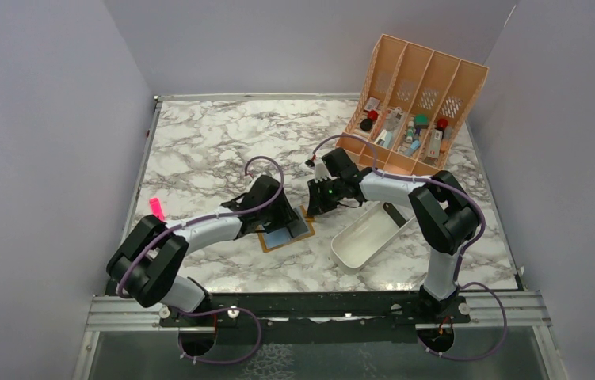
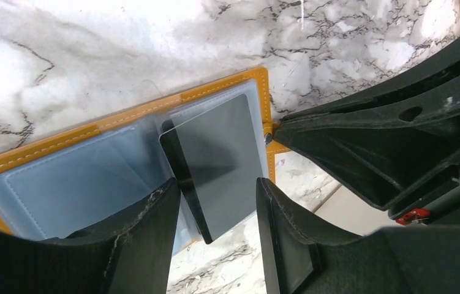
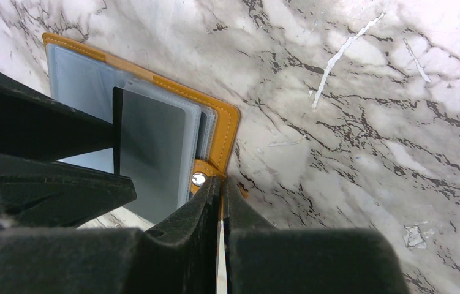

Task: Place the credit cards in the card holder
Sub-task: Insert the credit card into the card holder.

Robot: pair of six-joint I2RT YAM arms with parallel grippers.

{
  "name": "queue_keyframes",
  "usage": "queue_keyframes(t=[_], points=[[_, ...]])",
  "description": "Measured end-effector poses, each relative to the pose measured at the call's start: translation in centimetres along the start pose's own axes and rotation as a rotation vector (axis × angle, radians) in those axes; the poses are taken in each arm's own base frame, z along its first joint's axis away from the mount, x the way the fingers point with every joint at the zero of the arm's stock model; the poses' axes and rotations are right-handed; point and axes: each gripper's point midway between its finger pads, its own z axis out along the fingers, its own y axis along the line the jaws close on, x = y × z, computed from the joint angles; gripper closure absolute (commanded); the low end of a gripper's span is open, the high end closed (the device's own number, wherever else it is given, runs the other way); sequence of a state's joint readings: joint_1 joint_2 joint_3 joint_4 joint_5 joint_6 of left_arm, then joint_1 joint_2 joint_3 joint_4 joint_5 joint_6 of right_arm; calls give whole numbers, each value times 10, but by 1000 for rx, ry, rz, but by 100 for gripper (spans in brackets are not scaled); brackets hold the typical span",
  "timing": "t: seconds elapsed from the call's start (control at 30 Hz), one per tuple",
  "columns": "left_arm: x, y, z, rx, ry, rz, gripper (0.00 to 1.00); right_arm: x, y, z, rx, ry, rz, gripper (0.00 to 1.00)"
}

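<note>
Nearest us on the counter (image 1: 215, 142), the wallet (image 1: 267, 243) lies spread open and flat, its clear sleeves facing up, between the two arms. A dark grey card (image 2: 215, 159) sits partly pushed into the sleeves on the side that has the snap, with one end sticking out toward the wallet's middle fold. The left tool (image 2: 218, 190) hangs over that end about half open, one finger on each side of the card, and we see no grip on it. The right tool (image 3: 221, 182) is closed, its tips pinching the wallet's snap tab at the edge just beside the card. Just to the right, a white tray (image 1: 361, 237) lies at an angle beside the right arm. Farther back in the right corner stands a peach slotted organiser (image 1: 421, 87) with small items in it.
</note>
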State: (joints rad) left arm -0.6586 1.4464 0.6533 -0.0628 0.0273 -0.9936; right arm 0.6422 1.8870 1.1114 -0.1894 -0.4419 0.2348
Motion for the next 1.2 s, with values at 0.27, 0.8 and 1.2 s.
queue_keyframes(t=[0.27, 0.8, 1.2], points=[[-2, -10, 6, 3, 5, 35, 49, 0, 0, 0, 1, 1, 1, 90], [-2, -14, 8, -13, 15, 97, 47, -2, -10, -9, 81, -8, 5, 80], [-24, -25, -35, 60, -50, 133, 46, -36, 14, -46, 83, -133, 60, 78]])
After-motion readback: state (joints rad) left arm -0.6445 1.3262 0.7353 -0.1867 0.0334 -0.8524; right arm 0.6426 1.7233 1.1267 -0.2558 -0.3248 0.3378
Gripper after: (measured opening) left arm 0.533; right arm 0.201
